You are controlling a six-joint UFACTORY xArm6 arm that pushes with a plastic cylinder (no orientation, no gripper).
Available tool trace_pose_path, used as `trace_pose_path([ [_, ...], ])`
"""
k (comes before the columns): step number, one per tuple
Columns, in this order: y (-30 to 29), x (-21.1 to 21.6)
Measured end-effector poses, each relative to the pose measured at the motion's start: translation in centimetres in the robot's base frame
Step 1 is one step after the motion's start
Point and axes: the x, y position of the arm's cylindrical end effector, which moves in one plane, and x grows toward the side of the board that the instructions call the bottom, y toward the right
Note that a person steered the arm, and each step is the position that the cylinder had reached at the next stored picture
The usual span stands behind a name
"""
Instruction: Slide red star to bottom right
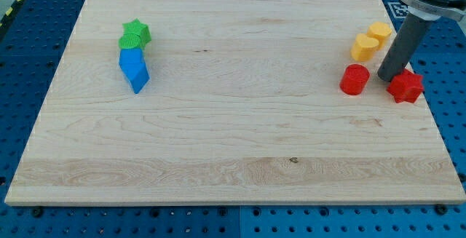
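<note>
The red star (405, 86) lies near the board's right edge, a little above mid-height. My tip (386, 77) stands just left of it and slightly above, touching or almost touching its upper left side. A red cylinder (354, 79) sits to the left of my tip, with a small gap.
Two yellow blocks, one (365, 47) lower left and one (380, 32) upper right, sit above the red cylinder. At the upper left, a green star (137, 31) and a green block (130, 43) touch two blue blocks (134, 66). The wooden board (233, 158) ends just right of the star.
</note>
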Motion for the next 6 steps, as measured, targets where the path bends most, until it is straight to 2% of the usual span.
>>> trace_pose_path([
  [2, 2.1, -1.8],
  [3, 5.3, -0.8],
  [5, 4.7, 4.5],
  [6, 4.7, 3.8],
])
